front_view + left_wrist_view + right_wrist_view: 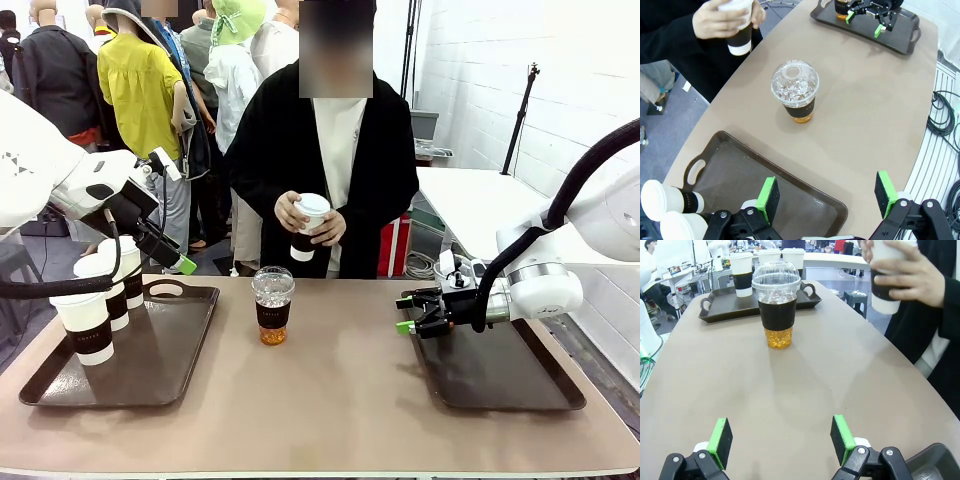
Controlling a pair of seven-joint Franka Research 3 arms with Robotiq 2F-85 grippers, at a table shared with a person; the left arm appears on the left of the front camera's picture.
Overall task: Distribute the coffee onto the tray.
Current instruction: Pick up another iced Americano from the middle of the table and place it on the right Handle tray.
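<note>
My right pincer (780,425) hangs spread wide, empty, facing the dome-lidded cup (775,310) standing ahead of it; my left pincer (827,192), likewise spread and empty, hovers near that cup, over the edge of a tray (735,185).

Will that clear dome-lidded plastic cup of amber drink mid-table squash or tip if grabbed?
The clear dome-lidded plastic cup looks thin-walled, so it would probably flex if squeezed hard. Its black sleeve likely gives a firmer hold. It tapers to a narrow base, so a high push might tip it.
</note>
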